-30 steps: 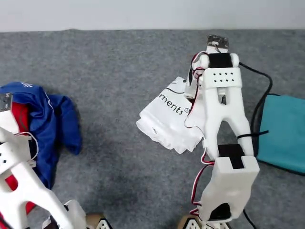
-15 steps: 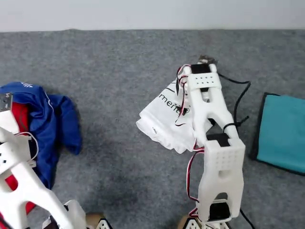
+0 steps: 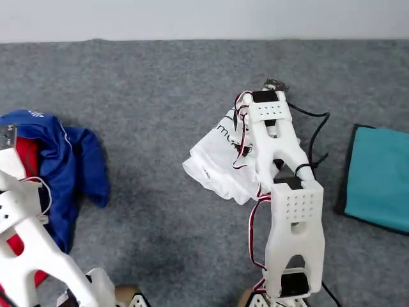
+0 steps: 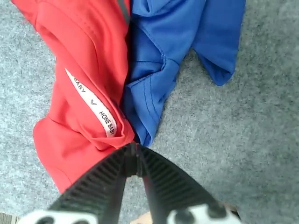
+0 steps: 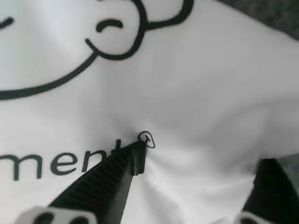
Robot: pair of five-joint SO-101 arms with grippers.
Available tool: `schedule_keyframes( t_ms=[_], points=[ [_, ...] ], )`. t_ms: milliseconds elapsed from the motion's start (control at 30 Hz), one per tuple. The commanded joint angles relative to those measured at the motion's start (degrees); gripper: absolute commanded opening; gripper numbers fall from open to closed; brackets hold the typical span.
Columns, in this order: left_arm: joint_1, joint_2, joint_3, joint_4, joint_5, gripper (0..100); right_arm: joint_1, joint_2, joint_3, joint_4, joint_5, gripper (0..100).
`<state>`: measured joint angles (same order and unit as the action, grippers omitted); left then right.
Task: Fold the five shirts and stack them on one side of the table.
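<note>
- Bench [image 3: 160, 83]: a flat surface covered in grey, short-pile, felt-like material with a speckled texture.
- White shirt [image 3: 214, 169]: lies near the bench centre as a loose, partly folded bundle. Its near edge shows layered, wavy folds. The fabric is a smooth knit, with black line art and lettering on the upper face.
- Right arm [image 3: 291, 211]: white plastic segments with red, black and white wiring, extended over the white shirt.
- Right claw [image 5: 203, 161]: released, with its jaws spread wide directly over the white shirt [image 5: 210, 84]. One ribbed black fingertip [image 5: 135, 156] presses into the cloth beside the lettering, and shallow creases radiate from the contact point. The other finger stands apart near the cloth's edge. The claw grasps nothing.
- Blue shirt [image 3: 70, 160]: an unfolded, rumpled heap on the left side of the bench. The fabric is smooth and slightly glossy, with stitched seams and a thin white trim line.
- Red shirt [image 4: 70, 56]: lies touching the blue shirt [image 4: 163, 42], and the two overlap along one edge. The fabric is matte and softly creased, and a white woven label strip [image 4: 93, 109] is sewn near the hem.
- Left claw [image 4: 133, 151]: clenched, with its ribbed black fingers meeting at the tips and nothing between them. It sits just at the red shirt's hem, where that hem meets the blue cloth.
- Teal shirt [image 3: 380, 179]: at the right edge of the bench, well apart from the white shirt. It is folded into a flat rectangle, and a dark border shows along its left and near edges.
</note>
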<state>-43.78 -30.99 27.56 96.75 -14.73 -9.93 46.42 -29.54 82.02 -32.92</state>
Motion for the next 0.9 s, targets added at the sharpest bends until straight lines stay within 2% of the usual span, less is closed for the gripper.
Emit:
schedule_keyframes(
  t_ms=[0,133,200,300,433,567,700,867],
  points=[
    [0.18,-1.23,-0.13,-1.58,-0.44,0,-0.04,2.42,-1.76,1.63,-0.18,20.4],
    [0.18,-1.23,-0.13,-2.37,-0.44,0,0.13,2.77,-4.75,2.15,4.13,0.0],
    [0.18,-1.23,-0.13,-2.46,-0.44,0,0.04,2.33,-4.92,2.86,4.22,3.4],
    [0.18,-1.23,-0.13,-2.46,-0.44,0,0.22,2.15,-7.03,4.88,4.84,0.6],
    [0.18,-1.23,-0.13,-2.46,-0.44,0,0.22,2.15,-13.19,12.26,9.23,0.8],
    [0.18,-1.23,-0.13,-2.46,-0.44,0,2.68,2.07,-22.51,21.32,18.2,0.8],
    [0.18,-1.23,-0.13,-2.37,-0.44,0,8.22,-3.47,-22.24,21.05,26.37,0.8],
    [0.18,-1.23,-0.13,-2.55,-0.44,0,13.14,-15.52,-18.73,20.97,40.62,0.8]
  ],
)
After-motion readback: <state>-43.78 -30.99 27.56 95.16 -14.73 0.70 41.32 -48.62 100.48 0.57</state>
